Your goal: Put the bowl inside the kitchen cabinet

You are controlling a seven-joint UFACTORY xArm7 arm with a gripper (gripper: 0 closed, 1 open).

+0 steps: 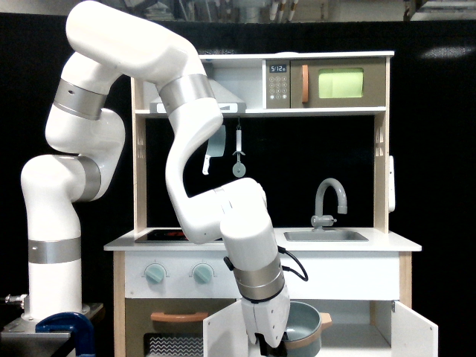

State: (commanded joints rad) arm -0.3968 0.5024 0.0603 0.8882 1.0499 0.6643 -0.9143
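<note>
Both small white hinged doors (413,327) stand open; the white-walled cabinet compartment (357,316) is partly hidden by the grey-blue, tan-rimmed bowl (303,328).

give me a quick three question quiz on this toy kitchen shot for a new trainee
1. True or false: the bowl sits in the sink.
2. Which is open: A the microwave, B the kitchen cabinet doors, C neither?
3. Fill in: the tool holds the bowl at its ____.

Key
1. False; it hangs low, at the cabinet opening.
2. B; both white doors stand swung outward.
3. Rim, on the side toward the exterior view's left.
</note>
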